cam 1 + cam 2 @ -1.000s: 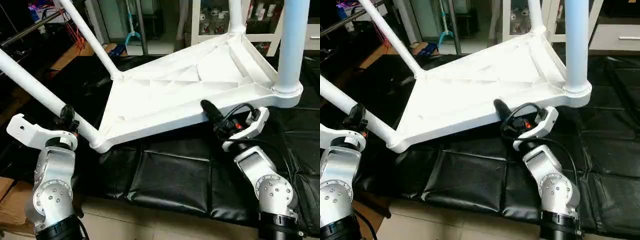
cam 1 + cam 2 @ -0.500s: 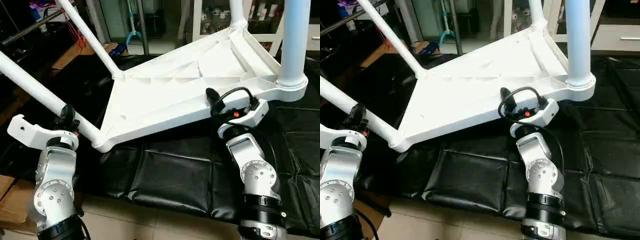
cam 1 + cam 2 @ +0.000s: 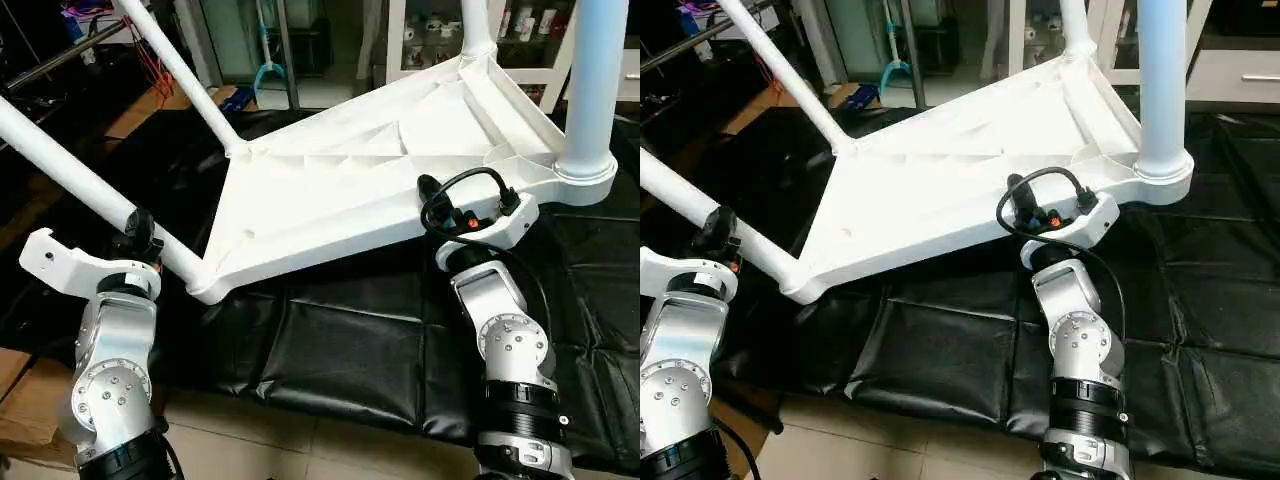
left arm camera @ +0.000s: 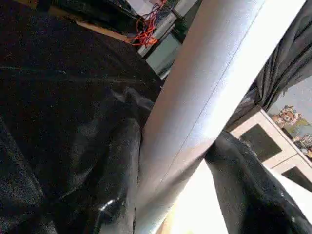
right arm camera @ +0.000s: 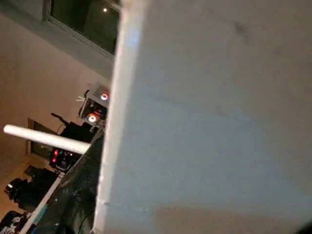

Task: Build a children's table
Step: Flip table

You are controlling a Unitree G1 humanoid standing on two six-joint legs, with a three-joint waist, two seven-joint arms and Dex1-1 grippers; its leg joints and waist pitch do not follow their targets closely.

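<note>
Right pincer [image 3: 440, 205] has swung onto tabletop [image 3: 330, 180] edge — grip unclear; left pincer [image 3: 135, 232] grasps leg [image 3: 70, 165].

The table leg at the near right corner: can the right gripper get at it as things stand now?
Probably yes. The right gripper sits at the tabletop's near edge, and that leg stands upright close beside it, with nothing between them.

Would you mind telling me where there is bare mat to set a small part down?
The black mat lies bare between the two silver forearms, in front of the tabletop's near edge. It is crowded at the near-left corner, where the left gripper closes round a leg, and where the right gripper meets the edge.
</note>
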